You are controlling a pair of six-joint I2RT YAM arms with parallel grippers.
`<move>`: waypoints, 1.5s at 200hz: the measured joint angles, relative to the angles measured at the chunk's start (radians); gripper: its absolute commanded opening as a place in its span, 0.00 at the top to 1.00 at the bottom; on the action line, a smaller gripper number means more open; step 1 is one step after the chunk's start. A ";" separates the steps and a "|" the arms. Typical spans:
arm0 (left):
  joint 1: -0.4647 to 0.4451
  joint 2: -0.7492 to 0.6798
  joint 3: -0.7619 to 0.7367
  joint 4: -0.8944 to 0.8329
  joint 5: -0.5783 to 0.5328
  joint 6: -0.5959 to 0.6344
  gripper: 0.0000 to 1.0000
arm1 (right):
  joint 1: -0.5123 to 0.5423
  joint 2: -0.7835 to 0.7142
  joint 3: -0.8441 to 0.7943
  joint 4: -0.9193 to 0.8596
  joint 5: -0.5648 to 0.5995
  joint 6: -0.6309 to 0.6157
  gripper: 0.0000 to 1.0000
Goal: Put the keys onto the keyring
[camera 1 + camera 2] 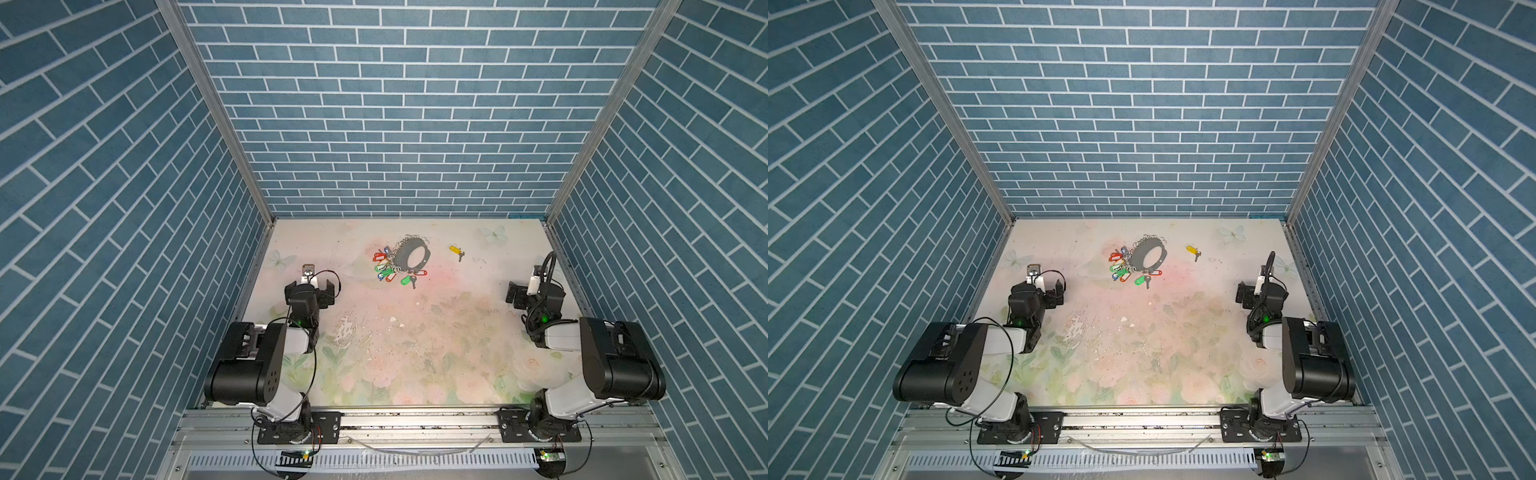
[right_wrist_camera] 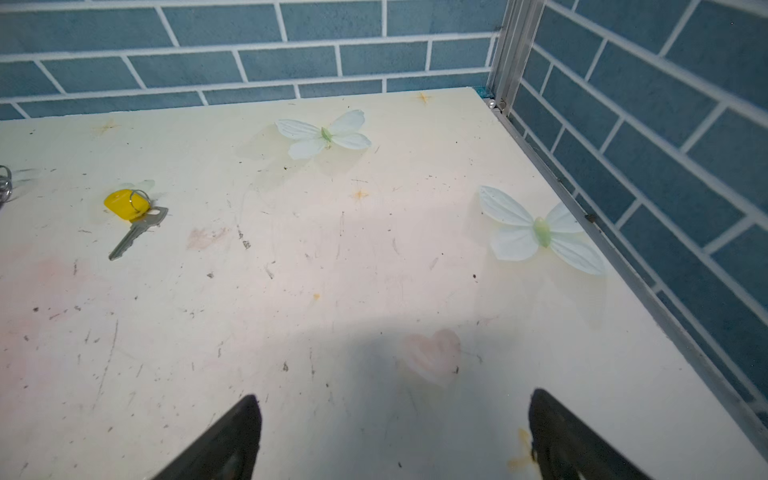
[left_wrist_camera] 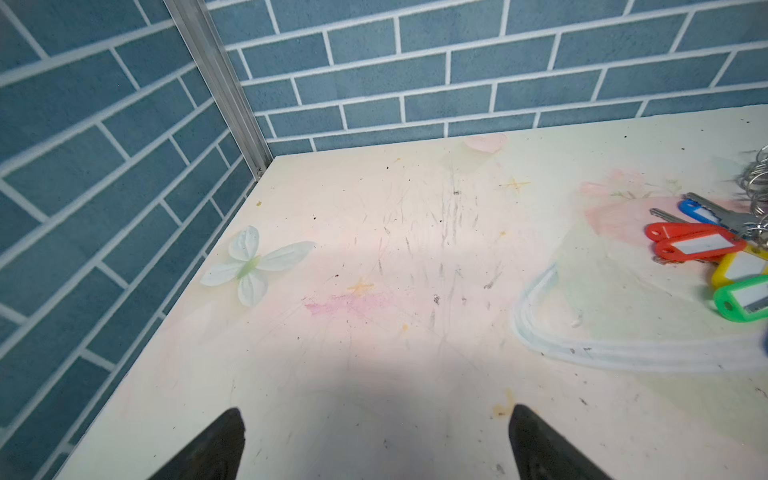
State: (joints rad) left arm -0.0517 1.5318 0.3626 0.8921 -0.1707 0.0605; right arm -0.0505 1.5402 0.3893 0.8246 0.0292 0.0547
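right gripper [image 2: 395,397] spread, keys [image 2: 132,214] well apart

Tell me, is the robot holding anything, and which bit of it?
Nothing. The left gripper and right gripper are open and empty; the keys lie on the table.

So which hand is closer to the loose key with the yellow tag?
Right. The right hand sits open near the right edge of the table, with the yellow-tagged key ahead toward the middle. The left hand is across the table, beyond the keyring.
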 measured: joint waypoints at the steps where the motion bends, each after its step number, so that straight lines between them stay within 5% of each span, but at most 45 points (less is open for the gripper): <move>1: 0.000 0.000 0.000 0.000 0.000 0.000 0.00 | 0.000 0.000 0.000 0.000 0.000 0.000 0.01; 203: -0.005 -0.011 -0.002 -0.003 0.021 0.005 0.00 | 0.000 0.000 0.000 0.002 -0.001 0.000 0.01; 250: -0.119 -0.370 -0.017 -0.165 -0.097 0.008 0.00 | 0.022 -0.137 -0.062 -0.009 -0.112 -0.037 0.01; 300: -0.123 -0.592 0.111 -0.561 -0.195 -0.365 0.00 | 0.078 -0.422 0.035 -0.277 -0.171 0.039 0.01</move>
State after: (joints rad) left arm -0.1749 0.9401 0.4740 0.3313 -0.3660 -0.3046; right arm 0.0273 1.1187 0.4248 0.5476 -0.1417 0.0937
